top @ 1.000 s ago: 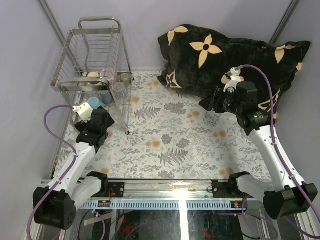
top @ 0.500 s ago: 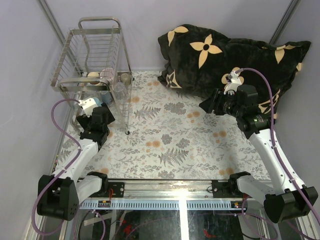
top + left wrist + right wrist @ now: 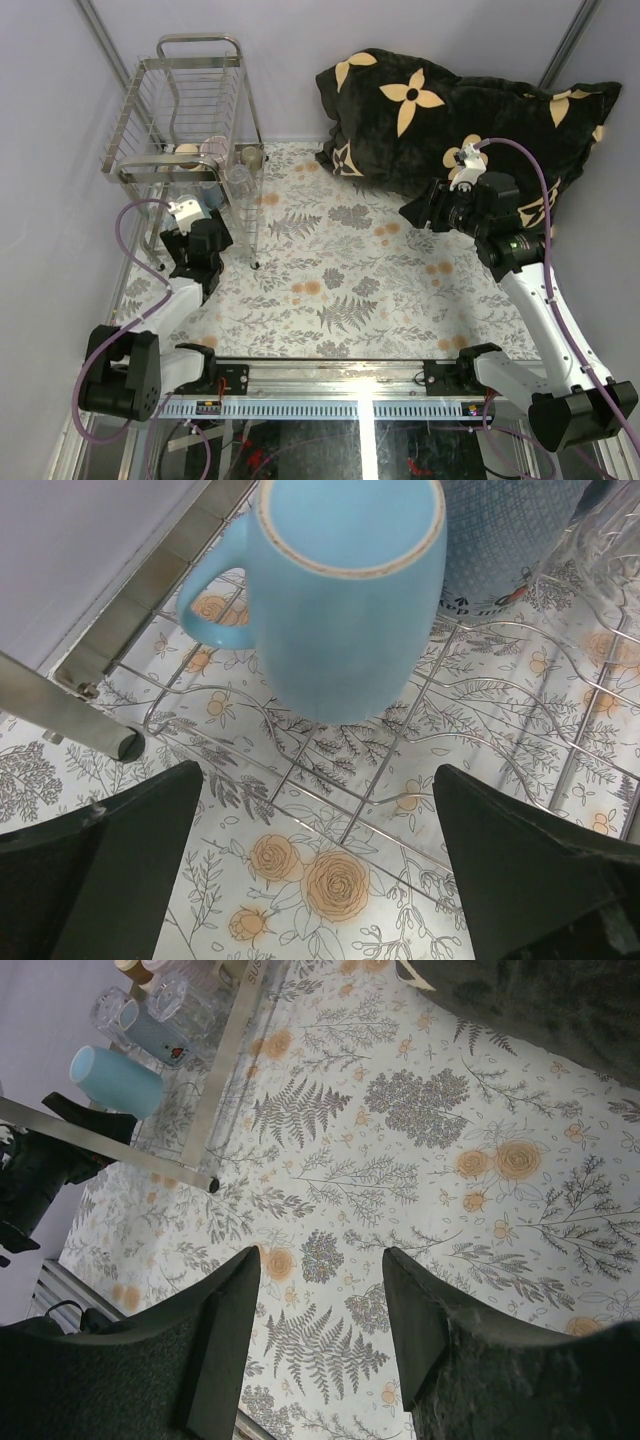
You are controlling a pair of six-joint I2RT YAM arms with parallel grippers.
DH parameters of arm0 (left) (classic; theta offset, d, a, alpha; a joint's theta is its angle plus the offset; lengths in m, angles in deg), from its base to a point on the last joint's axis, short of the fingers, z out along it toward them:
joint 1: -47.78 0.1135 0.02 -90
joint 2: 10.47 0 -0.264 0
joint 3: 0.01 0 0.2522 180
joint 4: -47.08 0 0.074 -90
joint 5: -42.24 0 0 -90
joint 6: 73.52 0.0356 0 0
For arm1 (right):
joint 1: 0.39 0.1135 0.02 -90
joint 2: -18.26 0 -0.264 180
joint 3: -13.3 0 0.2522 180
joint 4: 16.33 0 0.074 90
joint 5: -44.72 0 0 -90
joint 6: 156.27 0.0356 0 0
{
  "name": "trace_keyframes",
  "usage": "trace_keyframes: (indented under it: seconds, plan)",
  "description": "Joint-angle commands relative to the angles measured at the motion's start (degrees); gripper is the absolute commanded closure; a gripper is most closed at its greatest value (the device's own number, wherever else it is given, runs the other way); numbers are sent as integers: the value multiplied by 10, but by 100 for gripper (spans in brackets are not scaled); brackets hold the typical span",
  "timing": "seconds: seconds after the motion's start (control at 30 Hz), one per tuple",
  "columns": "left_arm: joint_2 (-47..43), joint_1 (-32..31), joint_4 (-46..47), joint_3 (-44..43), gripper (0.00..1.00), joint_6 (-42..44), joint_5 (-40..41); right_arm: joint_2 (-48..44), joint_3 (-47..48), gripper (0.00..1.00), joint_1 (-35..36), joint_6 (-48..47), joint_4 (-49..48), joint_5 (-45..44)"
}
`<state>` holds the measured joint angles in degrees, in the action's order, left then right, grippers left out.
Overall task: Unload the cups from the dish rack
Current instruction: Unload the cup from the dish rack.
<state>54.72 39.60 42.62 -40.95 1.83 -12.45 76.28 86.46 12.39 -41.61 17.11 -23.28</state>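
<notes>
The dish rack [image 3: 185,120] is a silver wire frame at the table's far left. On its lower shelf I see a light blue mug [image 3: 345,590] with its handle to the left, a blue patterned cup [image 3: 510,540] and a clear glass [image 3: 600,550]. From above, a lilac-pink mug [image 3: 215,147] and a cream-and-brown cup [image 3: 252,156] also show. My left gripper [image 3: 320,870] is open just short of the blue mug, with only tablecloth between its fingers. My right gripper [image 3: 322,1300] hangs open and empty over the cloth, far from the rack [image 3: 225,1060].
A big black pillow [image 3: 460,100] with cream flowers fills the back right, close behind the right arm. The flowered tablecloth [image 3: 350,270] covers the table. Thin rack wires [image 3: 470,740] and a rack leg [image 3: 70,715] lie near the left fingers. Walls stand close on the left.
The left arm has swung in towards the rack's front and a little to the right, its jaws now facing the blue mug. The right arm has hardly moved.
</notes>
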Motion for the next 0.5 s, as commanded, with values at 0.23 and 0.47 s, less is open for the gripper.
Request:
trace_keyframes:
  seconds: [0.23, 0.47]
  plan:
    - [54, 9, 83, -22, 0, 0, 36, -27, -8, 40, 5, -2, -25, 4]
    - [60, 11, 74, -36, 0, 6, 74, -37, -17, 40, 4, -1, -26, 1]
